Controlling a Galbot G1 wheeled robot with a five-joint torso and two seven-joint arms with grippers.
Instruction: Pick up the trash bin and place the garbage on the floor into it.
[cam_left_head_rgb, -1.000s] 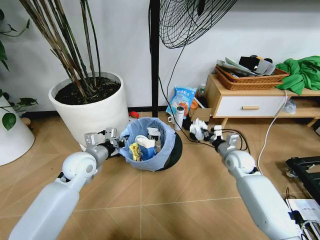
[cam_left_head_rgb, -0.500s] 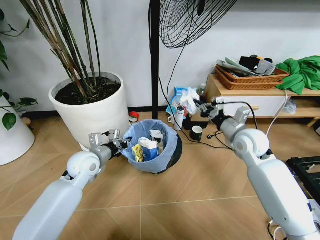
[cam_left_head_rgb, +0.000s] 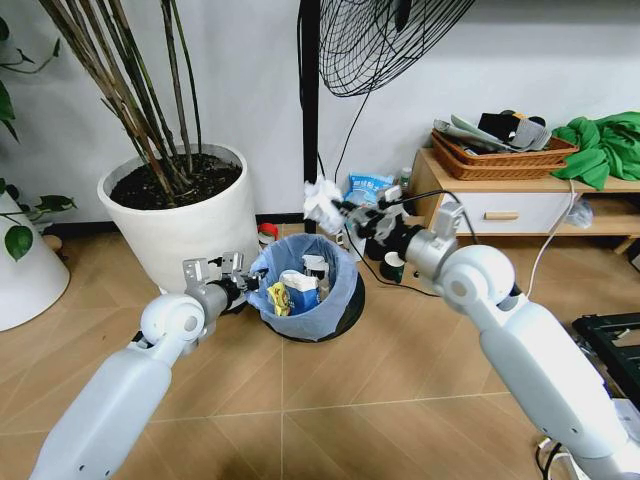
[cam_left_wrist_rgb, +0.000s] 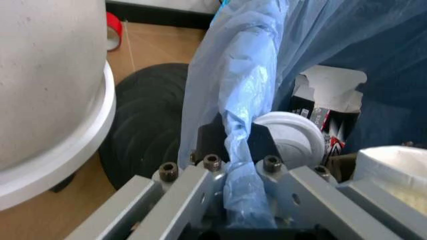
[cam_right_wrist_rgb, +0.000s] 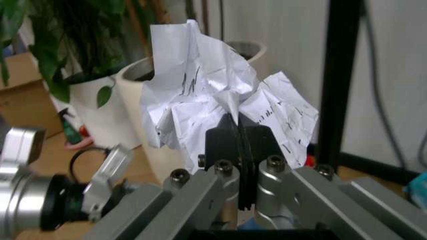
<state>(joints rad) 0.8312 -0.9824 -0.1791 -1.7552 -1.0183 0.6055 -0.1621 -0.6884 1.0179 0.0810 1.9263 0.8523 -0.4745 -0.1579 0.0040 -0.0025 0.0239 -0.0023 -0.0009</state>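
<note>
In your head view the bin (cam_left_head_rgb: 305, 295) sits upright on the floor (cam_left_head_rgb: 380, 370), mouth up, between the big white pot (cam_left_head_rgb: 190, 215) and a fan pole (cam_left_head_rgb: 310, 110). Your left pincer (cam_left_head_rgb: 240, 287) is at the bin's rim on the pot side. The left wrist view adds the detail: the pincer (cam_left_wrist_rgb: 237, 165) is clamped tight on a bunched fold of the blue bag (cam_left_wrist_rgb: 237, 100) at the rim, and inside the bin you see a white cup (cam_left_wrist_rgb: 290, 137) and a torn carton (cam_left_wrist_rgb: 330, 90). From the head view you make out a yellow scrap (cam_left_head_rgb: 279, 299) and a blue-white carton (cam_left_head_rgb: 300, 291) in the bin.

Your right pincer (cam_left_head_rgb: 340, 209) is held above the bin's far rim, arm reaching across from the right. It grips a crumpled white paper (cam_left_head_rgb: 322, 198). The right wrist view shows the pincer (cam_right_wrist_rgb: 238, 145) fully closed on the lower edge of the paper (cam_right_wrist_rgb: 207, 100), which stands up and fans out above it.

Room is tight: the pot nearly touches the bin on the left, the pole and cables (cam_left_head_rgb: 345, 150) stand behind it, and a dark mug (cam_left_head_rgb: 394, 265) and a low table (cam_left_head_rgb: 490, 200) lie to the right. Open floor lies in front of the bin.
</note>
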